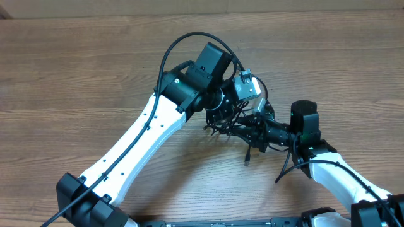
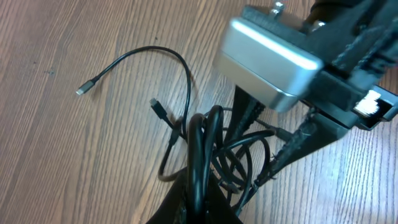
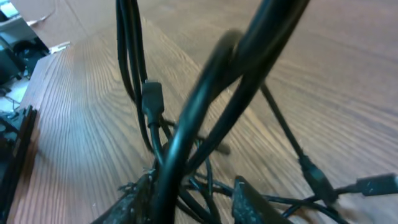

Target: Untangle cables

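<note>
The cables (image 1: 235,130) are a bunch of thin black cords knotted at the table's middle, with one plug end (image 1: 247,161) trailing toward the front. In the left wrist view my left gripper (image 2: 198,208) is shut on a strand of the cables (image 2: 214,140). A cord with a silvery plug (image 2: 84,89) and another plug (image 2: 155,104) lie loose to the left. My right gripper (image 2: 258,177) reaches into the knot from the right. In the right wrist view its fingers (image 3: 196,202) stand apart with the cables (image 3: 186,124) between them. In the overhead view the left gripper (image 1: 222,116) and right gripper (image 1: 254,129) meet at the knot.
The table is bare brown wood (image 1: 76,75). A silvery camera box (image 2: 267,59) on the other arm hangs close above the knot. The left arm (image 1: 145,132) crosses the front left and the right arm (image 1: 334,170) the front right.
</note>
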Controlling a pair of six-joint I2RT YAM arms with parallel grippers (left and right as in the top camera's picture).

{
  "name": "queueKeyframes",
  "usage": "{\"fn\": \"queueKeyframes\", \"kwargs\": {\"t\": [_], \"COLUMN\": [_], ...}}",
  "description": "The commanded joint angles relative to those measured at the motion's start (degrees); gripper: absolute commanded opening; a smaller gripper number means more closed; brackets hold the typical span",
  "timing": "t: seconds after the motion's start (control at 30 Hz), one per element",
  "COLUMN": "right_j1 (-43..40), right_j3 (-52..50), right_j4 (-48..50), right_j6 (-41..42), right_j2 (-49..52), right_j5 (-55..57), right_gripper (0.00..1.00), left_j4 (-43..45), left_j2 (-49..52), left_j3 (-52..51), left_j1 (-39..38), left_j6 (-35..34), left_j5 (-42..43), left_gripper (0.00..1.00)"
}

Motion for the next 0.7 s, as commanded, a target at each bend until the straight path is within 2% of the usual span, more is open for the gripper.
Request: {"fn": "queueKeyframes", "kwargs": {"t": [0.0, 0.3, 0.5, 0.67], "right_j1": [0.31, 0.31, 0.31, 0.04], "right_j3": [0.44, 0.44, 0.44, 0.46], "right_j4": [-0.33, -0.04, 1.14, 4.76], "right_j6": [-0.31, -0.33, 0.44, 0.63], "right_j2": [0.22, 0.22, 0.2, -0.42], "right_j5": [0.07, 0.13, -1.25, -8.13], "right_gripper": [0.31, 0.04, 0.04, 0.04], "left_j4": [0.46, 0.44, 0.35, 0.37], "left_j2": [-0.2, -0.2, -0.2, -0.2], "left_j3": [1.16, 1.16, 1.16, 1.16], "left_j1": [-0.44, -0.44, -0.37, -0.33], "left_j6": [-0.13, -0.7, -0.79, -5.49], "left_j5": [2.01, 1.99, 1.84, -2.27], "left_gripper": [0.04, 0.04, 0.04, 0.04]}}
